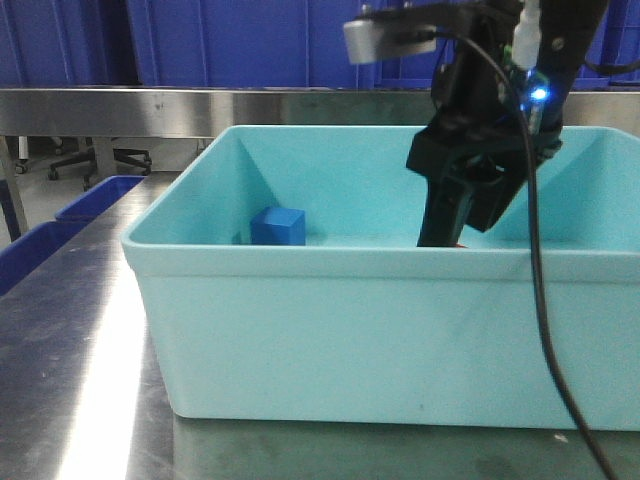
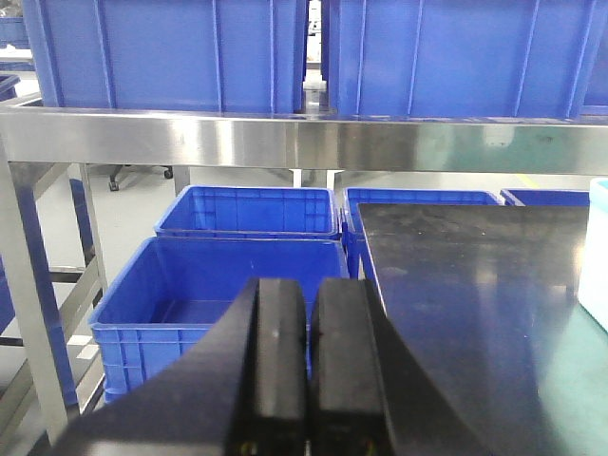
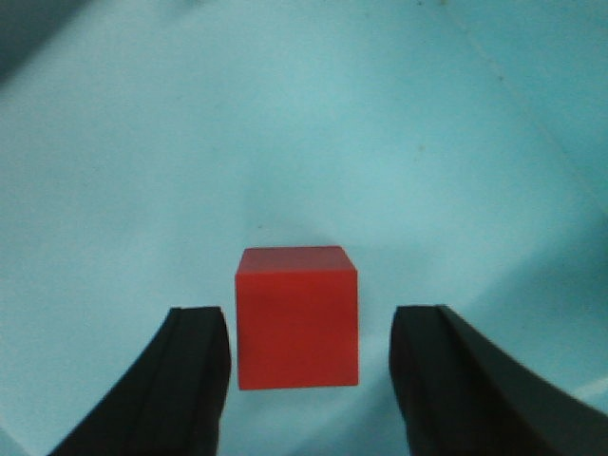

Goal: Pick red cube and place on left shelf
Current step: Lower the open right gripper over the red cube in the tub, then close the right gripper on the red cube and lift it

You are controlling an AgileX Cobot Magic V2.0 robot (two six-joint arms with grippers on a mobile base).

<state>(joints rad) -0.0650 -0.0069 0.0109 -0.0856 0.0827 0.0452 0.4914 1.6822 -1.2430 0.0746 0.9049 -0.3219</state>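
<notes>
red cube: 1 | blue cube: 1 | teal tub: 1 | steel table: 1

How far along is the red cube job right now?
Approach looks done: the right gripper is open inside the teal bin, fingers flanking the red cube with gaps both sides. Nothing is gripped yet. Closing, lifting and placing it remain.

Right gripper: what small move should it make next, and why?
Probably close on the red cube. In the right wrist view the right gripper is open, with one finger on each side of the cube and a gap on both sides. The cube sits on the floor of the bin, roughly centred between them, so closing should catch it.
</notes>
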